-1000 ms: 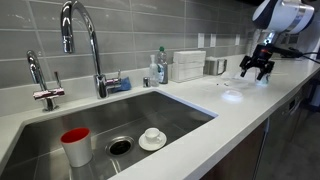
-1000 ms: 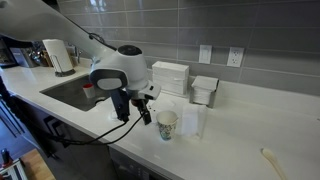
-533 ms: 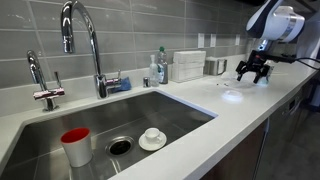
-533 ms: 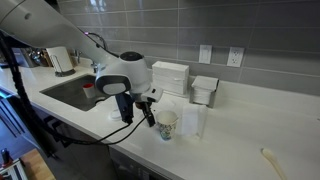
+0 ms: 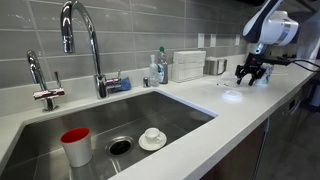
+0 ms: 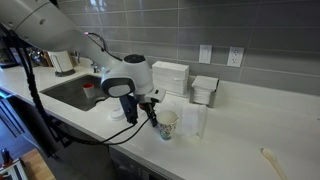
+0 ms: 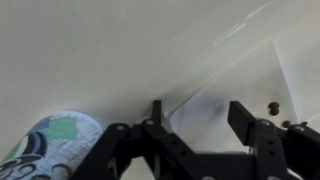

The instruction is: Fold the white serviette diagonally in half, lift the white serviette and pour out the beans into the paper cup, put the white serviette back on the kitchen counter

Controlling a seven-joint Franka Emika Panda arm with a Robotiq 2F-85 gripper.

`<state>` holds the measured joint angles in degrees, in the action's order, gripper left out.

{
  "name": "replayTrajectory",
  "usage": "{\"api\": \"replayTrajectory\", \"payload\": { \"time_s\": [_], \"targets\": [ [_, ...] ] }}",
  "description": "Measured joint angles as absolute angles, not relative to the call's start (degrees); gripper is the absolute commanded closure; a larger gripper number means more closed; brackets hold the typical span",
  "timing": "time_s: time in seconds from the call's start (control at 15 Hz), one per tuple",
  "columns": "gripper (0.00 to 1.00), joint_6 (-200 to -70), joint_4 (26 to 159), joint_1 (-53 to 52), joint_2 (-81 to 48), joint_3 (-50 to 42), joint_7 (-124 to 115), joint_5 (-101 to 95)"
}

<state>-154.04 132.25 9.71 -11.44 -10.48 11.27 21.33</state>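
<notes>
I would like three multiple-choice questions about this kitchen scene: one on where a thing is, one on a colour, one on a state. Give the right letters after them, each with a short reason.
1. Where does the paper cup stand?
A) on the floor
B) on the counter, beside the napkin
C) on top of the tap

2. What colour is the inside of the tumbler in the sink?
A) red
B) green
C) yellow

3. How does the pincer stand?
A) jaws apart, holding nothing
B) shut on the paper cup
C) shut on a spoon

Answers:
1 B: an exterior view shows the paper cup upright on the counter next to the napkin.
2 A: the tumbler is plainly red on the inside.
3 A: the wrist view shows a clear gap between the fingers, with nothing gripped.
</notes>
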Motion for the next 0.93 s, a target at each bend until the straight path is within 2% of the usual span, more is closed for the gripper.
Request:
{"api": "replayTrajectory", "payload": {
  "time_s": [0.07,0.47,0.93],
  "targets": [
    [0.61,-154.0,132.0,9.9,-11.6,-10.4,11.2,21.1],
    [1.0,-154.1,131.6,10.4,-11.6,-10.2,11.1,19.3],
    [1.0,-156.2,131.5,10.4,-10.6,-10.6,7.6,9.6]
  ]
}}
